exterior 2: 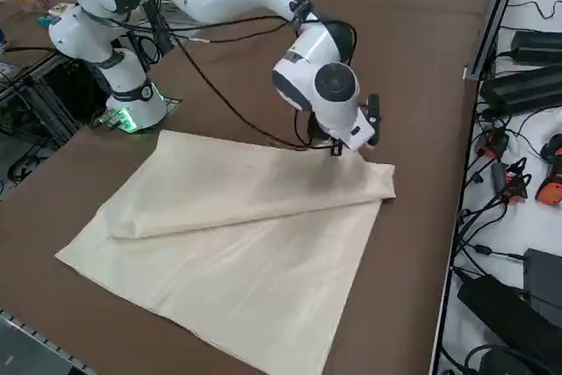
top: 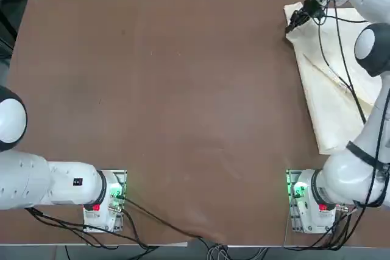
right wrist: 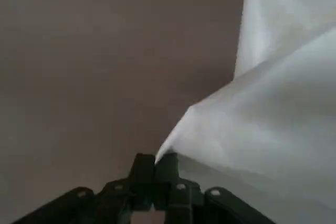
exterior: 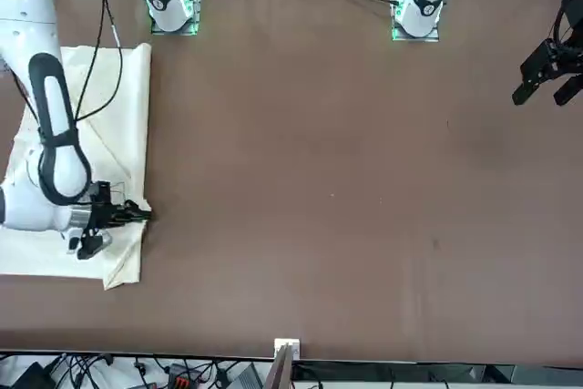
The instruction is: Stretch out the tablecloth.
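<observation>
1. The tablecloth (top: 332, 98) lies on the brown table (top: 170, 89) along the robot's right side, folded over on itself, not spread out. The rest of the tabletop shows bare brown surface.
2. In the right side view the cloth (exterior 2: 237, 234) has a long fold running across it, with an upper layer doubled over a wider lower layer.
3. The right gripper (top: 297, 21) is at the cloth's far corner, on the edge that faces the middle of the table, and is low at the table surface.
4. Its fingers (right wrist: 168, 167) are pressed together, and the wrist view shows a pointed corner of the cream fabric (right wrist: 262, 124) pinched between their tips, so the gripper is clenched on the tablecloth.
5. In the front view the gripper (exterior: 137, 215) sits at the cloth's edge (exterior: 137, 134) near the camera side, pointing toward the open table.
6. No containers show on the table; at its near edge there are only the two arm bases with green lights (top: 297, 190).
</observation>
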